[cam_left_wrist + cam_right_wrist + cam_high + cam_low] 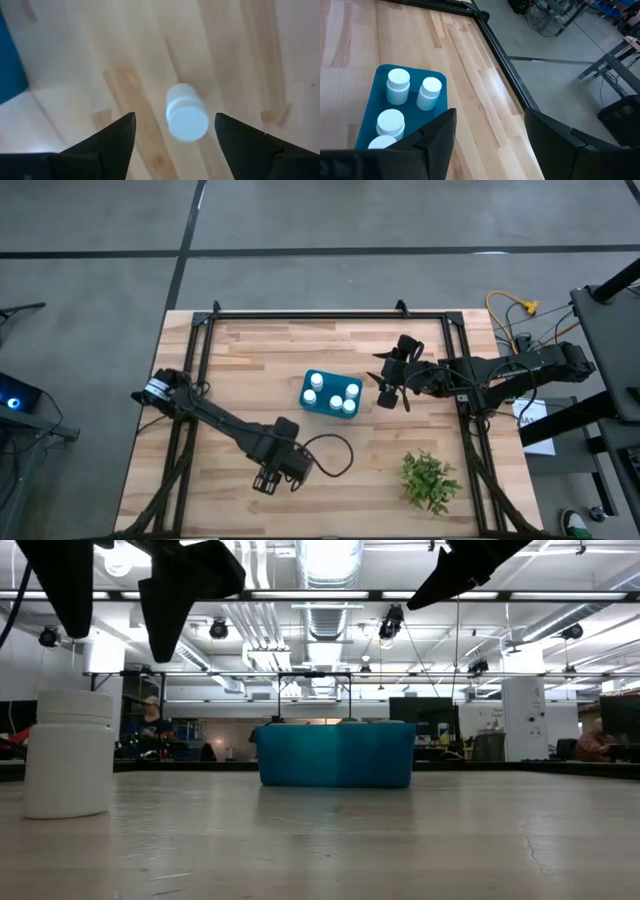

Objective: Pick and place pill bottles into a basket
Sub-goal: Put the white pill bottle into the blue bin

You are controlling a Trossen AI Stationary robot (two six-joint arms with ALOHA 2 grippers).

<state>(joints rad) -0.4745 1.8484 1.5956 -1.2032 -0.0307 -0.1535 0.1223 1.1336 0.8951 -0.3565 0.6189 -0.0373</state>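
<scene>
hovering the left gripper [268,480] straight over the one loose pill bottle [186,117], standing upright on the bare tabletop [240,350] on the left arm's side, well apart from the basket [335,755]. spreads both fingers [112,137] wide, one to each side of the white cap and clear of it, presumably so as to drop around the body without knocking it; grasps nothing yet. seems lined up from above because of the upright pose, offering round sides to a top-down pinch. parks the right gripper [392,392] just beside the basket's right end, raised off the wood, released and empty, likely to stay out of the left arm's path to the bin. shows, in the right wrist view, at least four capped bottles [398,82] standing upright inside the teal basket, packed close together, probably to leave room for one more. puts the task near its end, by that count, with only this bottle visible outside the bin. calls next for a straight descent, a centred close below the cap, then a lift high enough to clear the basket wall. risks tipping the light bottle through a one-sided touch, or bumping the ones already inside on the way in. leaves the green plant [430,480] on the right arm's side of the tabletop, away from both arms and of no part in the job.
</scene>
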